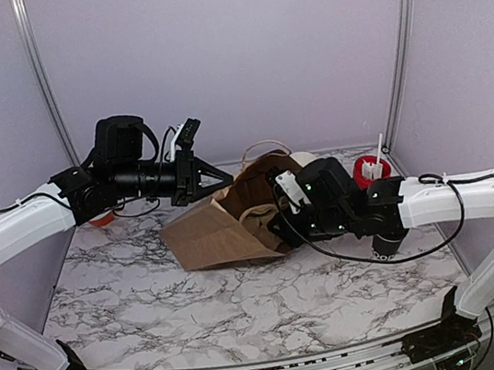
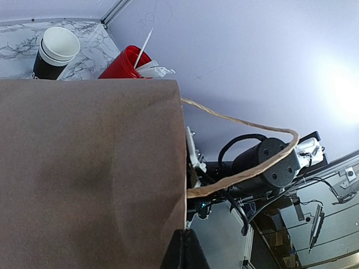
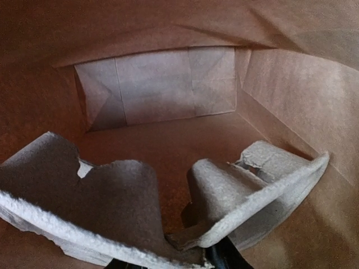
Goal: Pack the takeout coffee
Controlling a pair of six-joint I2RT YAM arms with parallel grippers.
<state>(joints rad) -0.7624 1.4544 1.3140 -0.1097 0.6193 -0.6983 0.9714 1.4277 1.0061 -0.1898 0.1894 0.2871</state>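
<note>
Top external view has a brown paper bag lying on its side near the middle of the marbled tabletop, its mouth turned toward 3 o'clock. The upper lip of that mouth, at 12 o'clock of the opening, is clenched in the left hand. The left wrist view shows the paper edge pinched between that hand's dark fingertips.

The right arm reaches in from 3 o'clock, and its front end is inside the bag. The right wrist view looks along the bag's interior to its folded bottom. There the right hand is closing on a grey moulded-pulp cup tray at its near edge.

The takeout coffee stands on the tabletop at 3 o'clock, outside the bag and just under the right forearm. The forearm hides its top, so only the black wall with white lettering shows. A red cup with white sticks stands at 2 o'clock, with a nested stack of black and white cups just beside it.
</note>
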